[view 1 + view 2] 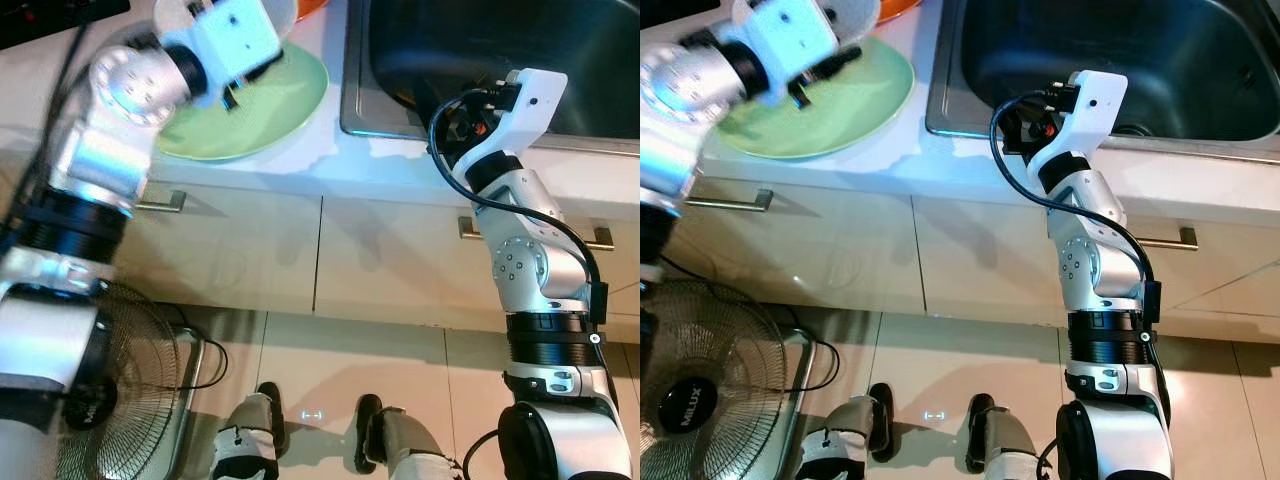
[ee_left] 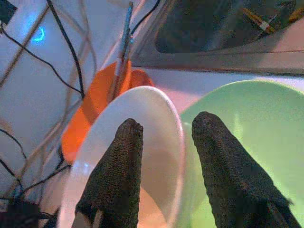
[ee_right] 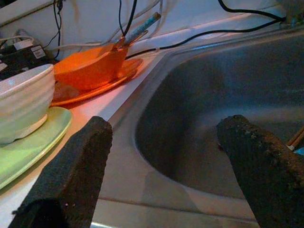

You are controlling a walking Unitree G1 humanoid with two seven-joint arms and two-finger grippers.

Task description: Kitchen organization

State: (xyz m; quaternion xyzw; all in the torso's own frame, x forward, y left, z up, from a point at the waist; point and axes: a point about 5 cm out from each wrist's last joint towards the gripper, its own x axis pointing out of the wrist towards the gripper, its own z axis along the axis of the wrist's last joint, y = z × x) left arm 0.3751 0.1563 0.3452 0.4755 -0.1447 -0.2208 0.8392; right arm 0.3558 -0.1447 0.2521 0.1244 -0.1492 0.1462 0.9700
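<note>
A white bowl (image 2: 156, 142) stands on a light green plate (image 1: 270, 110) on the counter, left of the steel sink (image 1: 1160, 60). My left gripper (image 2: 168, 122) is open and straddles the bowl's rim, one finger inside the bowl and the other outside over the plate. Behind them an orange bowl (image 3: 90, 69) rests on an orange plate with a utensil (image 3: 137, 28) leaning in it. Over the sink's near left corner my right gripper (image 3: 165, 126) is open wide and holds nothing.
Chopsticks (image 2: 256, 19) lie in the sink. Black cables run along the counter's back by the wall. Below are cabinet doors with metal handles (image 1: 730, 203). A floor fan (image 1: 700, 390) stands close by my left leg on the tiled floor.
</note>
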